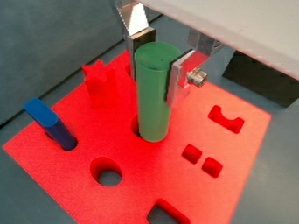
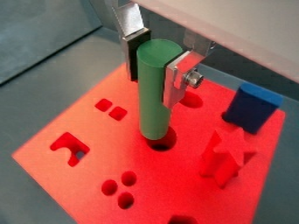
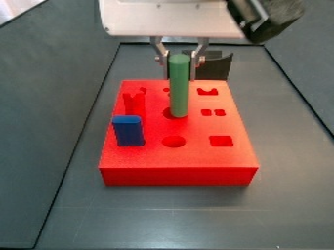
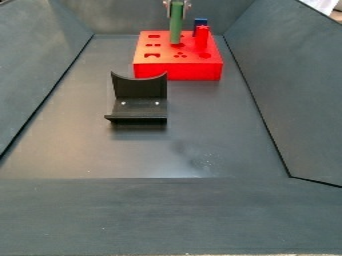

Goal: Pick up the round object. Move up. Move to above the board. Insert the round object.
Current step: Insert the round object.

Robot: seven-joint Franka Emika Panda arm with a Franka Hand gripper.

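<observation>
Pincer [image 1: 160, 54] sits above the red board [image 3: 177, 164], its silver fingers [image 2: 179, 74] closed against the upper end of the green cylinder peg [image 1: 153, 92]. Peg upright; its lower end is just above and to one side of a round hole near the middle of the board in both wrist views.

Blue rectangular block [image 3: 127, 130] stands in the board toward one edge, apart from the peg. Red star-shaped piece [image 2: 228, 152] stands on the board close to the blue block. Other cut-outs, round and square, lie open.

Fixture [image 4: 136, 98] stands on the dark floor, well apart from the board.
</observation>
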